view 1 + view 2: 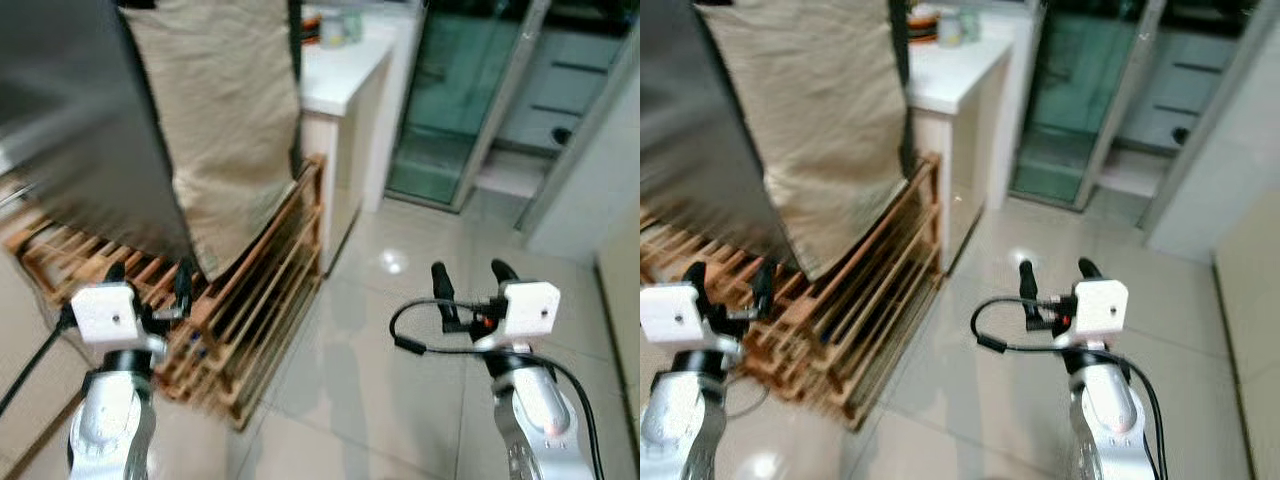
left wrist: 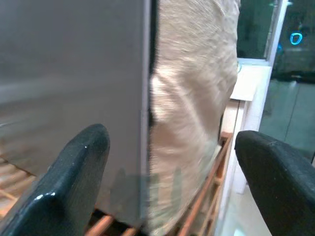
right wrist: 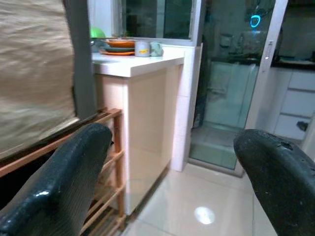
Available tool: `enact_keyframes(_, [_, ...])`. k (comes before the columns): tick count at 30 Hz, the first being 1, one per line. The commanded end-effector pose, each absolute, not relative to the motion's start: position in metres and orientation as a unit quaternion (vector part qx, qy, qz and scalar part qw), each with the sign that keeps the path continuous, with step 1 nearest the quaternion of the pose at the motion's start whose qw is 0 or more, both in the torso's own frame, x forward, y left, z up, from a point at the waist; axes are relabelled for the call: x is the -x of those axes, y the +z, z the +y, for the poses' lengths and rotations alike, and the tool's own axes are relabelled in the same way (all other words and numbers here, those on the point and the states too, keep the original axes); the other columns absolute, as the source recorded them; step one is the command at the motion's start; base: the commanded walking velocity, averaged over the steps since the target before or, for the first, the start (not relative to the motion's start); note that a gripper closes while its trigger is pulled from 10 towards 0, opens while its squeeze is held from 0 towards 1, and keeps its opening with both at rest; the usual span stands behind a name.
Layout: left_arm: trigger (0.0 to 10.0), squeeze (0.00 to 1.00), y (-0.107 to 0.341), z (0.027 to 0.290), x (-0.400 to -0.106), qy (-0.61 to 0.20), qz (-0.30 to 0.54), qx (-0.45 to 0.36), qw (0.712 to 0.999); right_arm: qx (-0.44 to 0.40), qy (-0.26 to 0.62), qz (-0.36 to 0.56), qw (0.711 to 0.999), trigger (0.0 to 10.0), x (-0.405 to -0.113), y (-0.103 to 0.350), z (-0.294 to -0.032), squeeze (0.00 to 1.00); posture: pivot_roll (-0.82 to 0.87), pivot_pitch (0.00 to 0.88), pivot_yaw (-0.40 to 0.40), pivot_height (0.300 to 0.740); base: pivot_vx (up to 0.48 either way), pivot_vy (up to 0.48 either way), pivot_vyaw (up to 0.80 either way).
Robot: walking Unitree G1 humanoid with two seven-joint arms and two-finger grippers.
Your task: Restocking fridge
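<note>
1. The left gripper [image 1: 147, 283] was raised at about 8 o'clock in the head view; its two black fingers [image 2: 74, 182] stood wide apart and held nothing.
2. The right gripper [image 1: 468, 274] was raised at about 4 o'clock over the glossy pale tiled floor [image 1: 400, 330]; its fingers [image 3: 59, 182] were equally wide apart and empty.
3. A large dark grey flat panel [image 1: 80, 120] stood at 10 o'clock, close ahead of the left gripper. Judged to be the side or door of the fridge, but blur left that uncertain.
4. A beige woven cloth [image 1: 225, 110] hung beside the panel, draped down over a slatted wooden rack [image 1: 255, 310] on the floor.
5. Handling judgement: no item to restock was in either gripper or within reach. If the panel is the door, it would be stiff, heavy and smooth. No handle could be made out, so a hold on its vertical edge [image 2: 147, 123] seemed the likeliest. The cloth is soft and would slip or bunch if caught.
6. Containers: at 12 o'clock a white counter [image 1: 345, 75] carried an orange shallow dish [image 3: 119, 43] stacked on a darker plate, plus two small pale cups [image 3: 148, 48]. Their contents could not be told.
7. A glass sliding door [image 1: 470, 90] lay at 1 o'clock, well apart from both grippers.
8. Task judged to be at the approach stage.
</note>
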State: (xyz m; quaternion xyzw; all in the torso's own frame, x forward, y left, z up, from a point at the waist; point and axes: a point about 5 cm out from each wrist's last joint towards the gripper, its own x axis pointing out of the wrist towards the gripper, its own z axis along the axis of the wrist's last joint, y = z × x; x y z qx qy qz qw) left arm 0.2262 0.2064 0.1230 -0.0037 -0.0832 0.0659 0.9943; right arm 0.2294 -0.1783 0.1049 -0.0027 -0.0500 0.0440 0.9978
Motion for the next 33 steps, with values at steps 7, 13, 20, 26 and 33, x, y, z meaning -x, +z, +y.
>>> enact_keyframes(7, [10.0, 0.0, 0.13, 0.208, -0.234, 0.095, -0.073, 0.031, 0.992, -0.001, 0.05, -0.055, 0.997, 10.0, -0.233, 0.11, -0.175, 0.0, -0.07, 0.0, 0.007, 0.74, 0.097, 0.4, 0.0])
enact_keyframes(13, [10.0, 0.0, 0.145, 0.206, -0.241, 0.099, -0.096, -0.003, 0.99, -0.001, 0.057, -0.052, 0.997, 10.0, -0.236, 0.11, -0.173, 0.0, -0.07, 0.0, 0.005, 0.74, 0.0, 0.4, 0.0])
enact_keyframes(20, [10.0, 0.0, 0.16, 0.188, -0.262, 0.038, -0.112, -0.033, 0.992, -0.003, 0.055, -0.051, 0.997, 10.0, -0.241, 0.11, -0.172, 0.0, -0.07, 0.0, 0.01, 0.74, 0.0, 0.0, 0.0])
enact_keyframes(26, [10.0, 0.0, 0.163, 0.176, -0.282, 0.005, -0.098, -0.035, 0.995, 0.001, 0.051, -0.04, 0.998, 10.0, -0.242, 0.105, -0.173, 0.0, -0.07, 0.0, 0.015, 0.74, 0.0, 0.0, -0.72])
enact_keyframes(33, [10.0, 0.0, 0.189, 0.168, -0.315, -0.008, -0.117, -0.002, 0.993, 0.003, 0.055, -0.042, 0.998, 10.0, -0.241, 0.105, -0.173, 0.0, -0.09, 0.0, 0.019, 0.74, 0.0, 0.0, 0.0])
